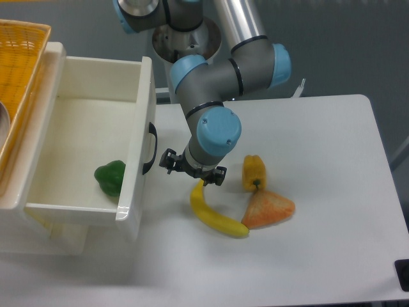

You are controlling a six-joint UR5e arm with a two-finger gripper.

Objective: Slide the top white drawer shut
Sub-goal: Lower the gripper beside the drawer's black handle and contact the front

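While the top white drawer (96,160) stands open, the gripper (192,171) hovers nearby, jaw open

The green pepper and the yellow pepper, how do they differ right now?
The green pepper lies inside the open top white drawer; the yellow pepper lies out on the table. The green pepper looks rounder, the yellow pepper longer. Both are untouched by the gripper.

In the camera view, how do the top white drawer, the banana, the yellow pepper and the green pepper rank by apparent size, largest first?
1. Top white drawer, by far the largest.
2. Banana.
3. Green pepper and yellow pepper look about alike; the drawer wall hides part of the green one, so I leave them unranked.
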